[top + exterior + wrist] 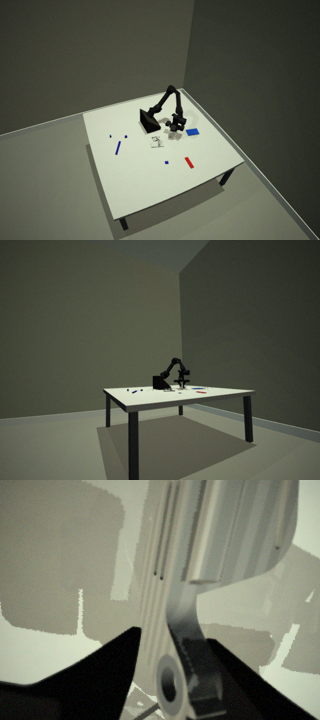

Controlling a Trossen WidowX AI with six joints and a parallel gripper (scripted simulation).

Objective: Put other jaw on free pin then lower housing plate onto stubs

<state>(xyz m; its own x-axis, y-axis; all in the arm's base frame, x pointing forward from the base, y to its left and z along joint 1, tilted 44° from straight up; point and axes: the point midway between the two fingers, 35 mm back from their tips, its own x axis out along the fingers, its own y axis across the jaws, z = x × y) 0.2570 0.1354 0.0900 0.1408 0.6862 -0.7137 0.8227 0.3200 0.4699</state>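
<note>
In the top view, with the pale flat piece point(161, 145) point(169, 390) taken as clock centre, a blue stick point(118, 148) point(134, 391) is seen at nine. A small blue cube point(166, 162) point(180, 392) is placed at five. At two, the grey jaw part point(170, 135) point(181, 388) point(182, 600) is gripped between the fingers of the gripper point(173, 132) point(181, 386) point(172, 641). A red bar point(189, 162) point(201, 392) is found at four, a blue slab point(192, 132) point(197, 388) between two and three.
</note>
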